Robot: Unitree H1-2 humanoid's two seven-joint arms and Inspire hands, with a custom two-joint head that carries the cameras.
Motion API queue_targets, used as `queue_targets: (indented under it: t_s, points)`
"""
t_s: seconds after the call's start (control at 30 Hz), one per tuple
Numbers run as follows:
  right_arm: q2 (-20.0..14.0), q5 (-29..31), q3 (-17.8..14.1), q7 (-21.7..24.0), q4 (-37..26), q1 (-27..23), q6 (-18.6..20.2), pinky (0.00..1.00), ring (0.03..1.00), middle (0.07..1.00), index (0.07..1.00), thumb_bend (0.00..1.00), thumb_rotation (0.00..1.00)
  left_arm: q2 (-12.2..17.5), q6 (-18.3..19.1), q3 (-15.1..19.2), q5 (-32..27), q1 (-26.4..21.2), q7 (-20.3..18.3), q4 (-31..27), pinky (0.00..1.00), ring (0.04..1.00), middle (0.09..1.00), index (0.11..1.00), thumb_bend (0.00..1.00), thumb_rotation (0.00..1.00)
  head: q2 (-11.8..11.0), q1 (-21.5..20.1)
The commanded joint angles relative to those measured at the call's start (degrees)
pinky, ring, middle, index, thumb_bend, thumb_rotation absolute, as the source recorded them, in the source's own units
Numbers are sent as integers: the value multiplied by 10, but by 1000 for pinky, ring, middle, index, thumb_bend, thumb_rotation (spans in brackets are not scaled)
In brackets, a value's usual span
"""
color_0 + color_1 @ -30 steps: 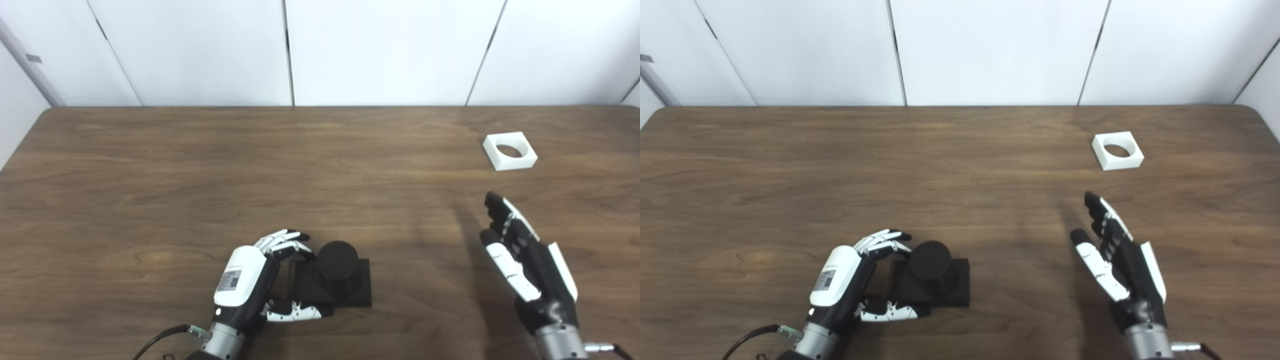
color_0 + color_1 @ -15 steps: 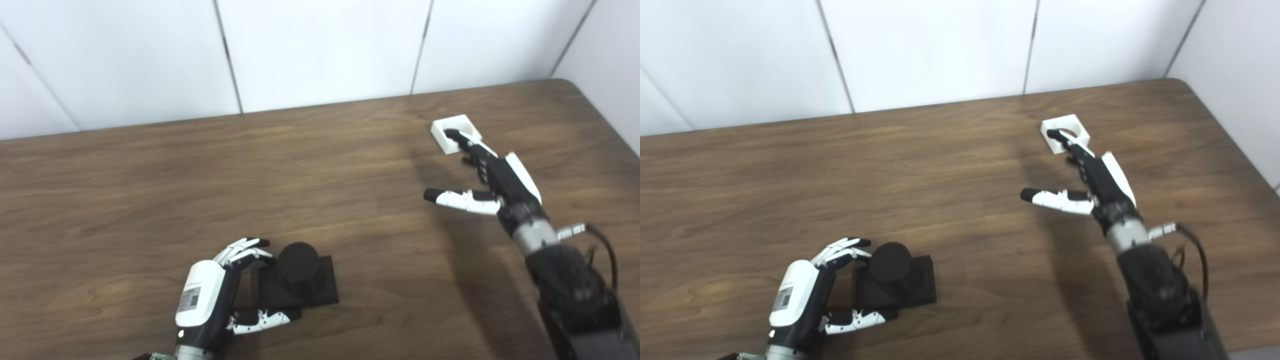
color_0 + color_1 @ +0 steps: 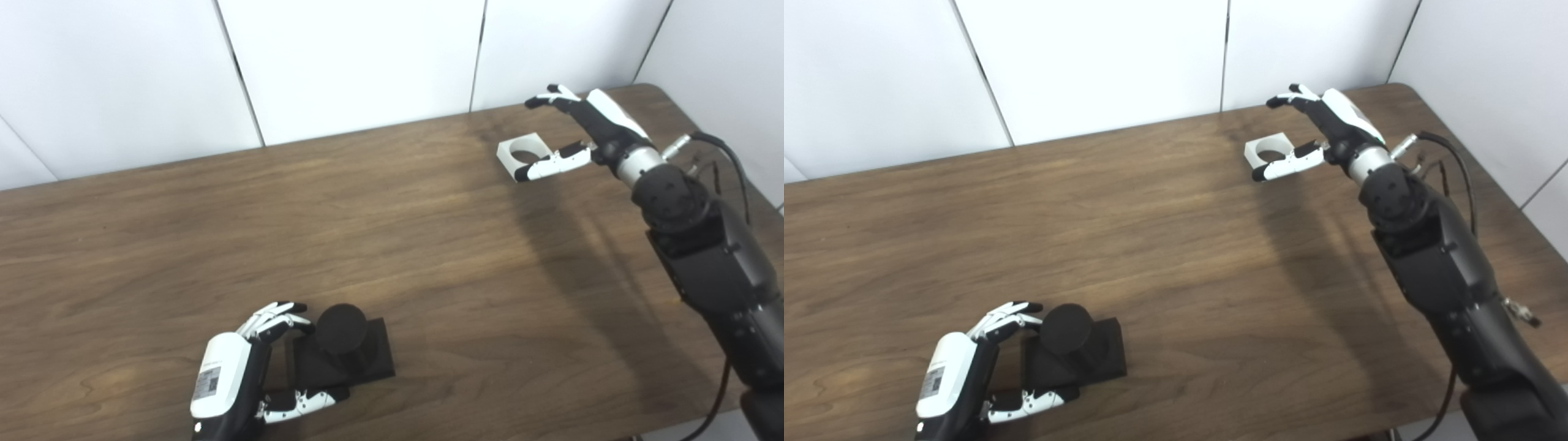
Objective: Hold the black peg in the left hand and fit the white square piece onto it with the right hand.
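We see the black peg [image 3: 341, 327] upright on its square base, near the front edge of the bench [image 3: 367, 245]. Our left robot hand [image 3: 245, 373] lies beside it with fingers and thumb spread on either side of the base; we cannot tell if they touch it, and nothing is gripped. Far across the bench, the white piece [image 3: 523, 154] lies flat near the back right corner. Our right robot hand [image 3: 582, 128] hovers at it, spread apart, with the thumb along its near edge and fingers arched beyond it.
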Motion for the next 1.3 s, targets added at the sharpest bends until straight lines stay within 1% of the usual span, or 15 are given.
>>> queue_targets:
  t_s: [0.0, 0.07, 0.17, 0.23, 0.27, 0.33, 0.43, 0.53, 0.63, 0.77, 0.9, 1.03, 1.2, 1.27]
  points:
    - [-26, -21, 1, -1, 4, -41, -3, 918, 1000, 1000, 833, 966, 263, 8, 9, 4, -3, 9, -11, -9, 728, 834, 781, 487, 516, 42, 1, -9]
    - [-30, -29, 9, 0, 22, -54, -7, 902, 1000, 1000, 833, 965, 256, 8, 9, 5, -3, 10, -14, -13, 727, 833, 780, 487, 516, 42, 3, -14]
    - [-39, -36, 22, 5, 50, -74, -13, 883, 1000, 1000, 841, 959, 228, 6, 11, 4, 0, 13, -17, -18, 728, 828, 776, 487, 516, 42, 5, -11]
    - [-48, -50, 37, 13, 64, -88, -12, 874, 1000, 1000, 850, 956, 223, 4, 14, 4, 3, 15, -19, -20, 723, 826, 775, 487, 516, 42, 7, -8]
    - [-55, -60, 47, 19, 73, -97, -13, 881, 1000, 1000, 852, 956, 218, 3, 17, 4, 4, 15, -22, -22, 722, 826, 776, 487, 516, 42, 8, -7]
    - [-69, -78, 71, 35, 87, -115, -13, 939, 1000, 1000, 851, 958, 189, 0, 22, 3, 7, 16, -26, -27, 719, 829, 777, 487, 516, 42, 10, -5]
    - [-89, -94, 98, 57, 107, -139, -24, 992, 1000, 1000, 847, 959, 149, -2, 25, 2, 8, 15, -27, -30, 715, 830, 776, 487, 516, 42, 12, -2]
    - [-103, -105, 119, 78, 120, -157, -31, 1000, 1000, 1000, 836, 988, 129, -4, 27, 1, 8, 13, -28, -32, 710, 829, 775, 487, 516, 42, 14, 4]
    - [-110, -118, 137, 94, 134, -170, -40, 990, 1000, 1000, 825, 999, 124, -5, 30, 0, 8, 12, -30, -35, 711, 829, 775, 487, 516, 43, 15, 5]
    - [-112, -134, 160, 113, 152, -184, -46, 1000, 1000, 997, 823, 1000, 149, -5, 29, 1, 8, 12, -28, -37, 709, 829, 775, 487, 516, 43, 16, 7]
    - [-106, -147, 175, 120, 168, -194, -51, 1000, 1000, 993, 824, 1000, 147, -7, 35, 2, 9, 13, -32, -40, 713, 833, 779, 487, 516, 43, 17, 7]
    - [-94, -162, 188, 116, 189, -202, -63, 1000, 1000, 992, 825, 1000, 155, -8, 34, 2, 8, 14, -31, -43, 710, 832, 777, 487, 516, 42, 17, 12]
    - [-79, -174, 193, 108, 203, -204, -72, 1000, 1000, 993, 828, 1000, 152, -8, 34, 1, 11, 14, -31, -43, 706, 834, 778, 487, 516, 43, 15, 16]
    - [-71, -179, 192, 98, 207, -204, -77, 1000, 1000, 991, 826, 1000, 150, -9, 32, 1, 10, 14, -29, -42, 707, 832, 777, 487, 516, 43, 14, 18]
